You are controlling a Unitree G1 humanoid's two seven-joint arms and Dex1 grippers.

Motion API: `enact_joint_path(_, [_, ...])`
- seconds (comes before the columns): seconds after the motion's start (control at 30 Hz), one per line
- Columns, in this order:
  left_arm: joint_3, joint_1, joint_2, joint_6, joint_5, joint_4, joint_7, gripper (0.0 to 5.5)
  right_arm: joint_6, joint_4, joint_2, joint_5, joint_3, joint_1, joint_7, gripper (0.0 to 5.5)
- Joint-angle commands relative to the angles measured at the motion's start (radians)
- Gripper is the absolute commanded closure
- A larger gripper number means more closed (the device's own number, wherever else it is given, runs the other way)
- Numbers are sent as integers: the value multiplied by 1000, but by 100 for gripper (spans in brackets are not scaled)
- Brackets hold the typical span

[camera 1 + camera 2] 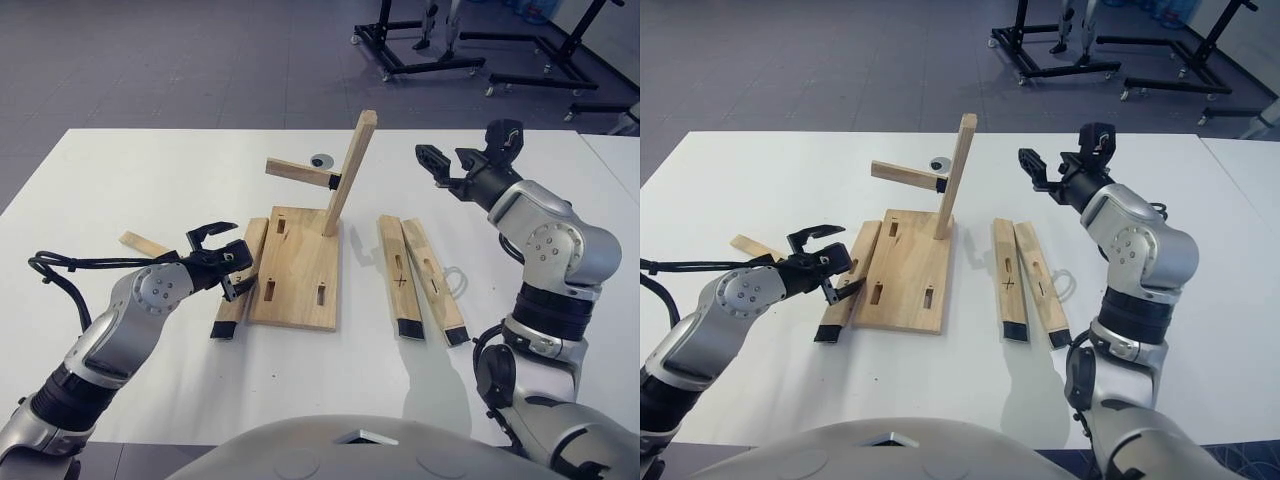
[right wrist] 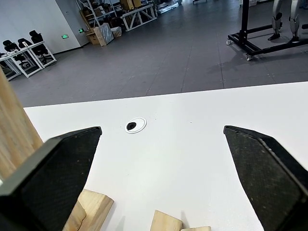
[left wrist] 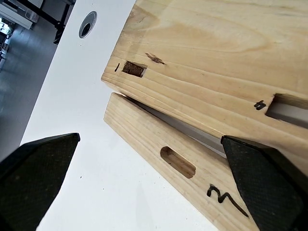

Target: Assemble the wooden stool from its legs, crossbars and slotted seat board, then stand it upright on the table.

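Pen-marked leg [image 3: 155,136] beside seat board [image 3: 216,48]

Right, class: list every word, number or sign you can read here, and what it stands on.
"1": seat board, beside a slot.
"3": left leg, beside its slot.
Cross-like mark: inner right leg.
Dash-like mark: outer right leg.
Unreadable: second board mark, green wall sign.
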Motion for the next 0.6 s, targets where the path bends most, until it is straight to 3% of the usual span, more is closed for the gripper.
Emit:
enact_joint_path(0.03, [-13, -15, -26, 26, 18, -9, -9, 10, 23, -35, -25, -29, 5, 83, -38, 83])
enact_joint_path(0.23, [26, 30, -51, 68, 22, -17, 22, 10, 191, -262, 52, -47, -17, 358, -150, 83])
enact_joint_path(0.4, [153, 64, -68, 128, -22, -16, 54, 10, 358, -426, 125, 4, -18, 428, -154, 83])
enact_joint_path(0.53, [214, 80, -90, 167, -40, -24, 78, 10, 324, -448, 40, -35, 82, 522, -128, 83])
enact_joint_path(0.6, [255, 74, -115, 199, -66, -33, 90, 10, 306, -438, 13, -41, 79, 538, -109, 83])
